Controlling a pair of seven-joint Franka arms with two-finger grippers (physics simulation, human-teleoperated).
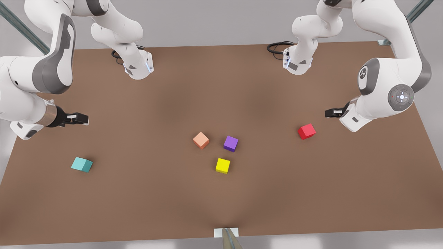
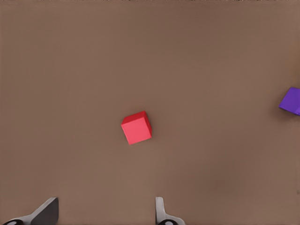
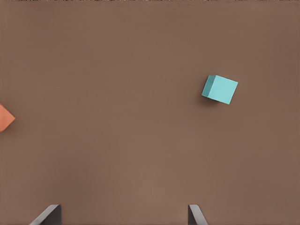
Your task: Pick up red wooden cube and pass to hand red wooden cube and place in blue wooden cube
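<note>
We see a wide brown worktop (image 1: 138, 193) with an arm reaching in from each side. The left gripper (image 1: 328, 113), at the front view's right, hovers above the worktop near the red wooden cube (image 1: 306, 131); in its wrist view its fingers (image 2: 161, 213) stand spread apart, holding nothing, with the red wooden cube (image 2: 137, 128) resting apart from them. The right gripper (image 1: 83, 119), at the front view's left, hangs above the blue wooden cube (image 1: 82, 164), fingers (image 3: 197, 215) likewise spread and empty. Near the middle we find a salmon-orange cube (image 1: 201, 140), a purple cube (image 1: 231, 143) and a yellow cube (image 1: 223, 165), close but apart.
</note>
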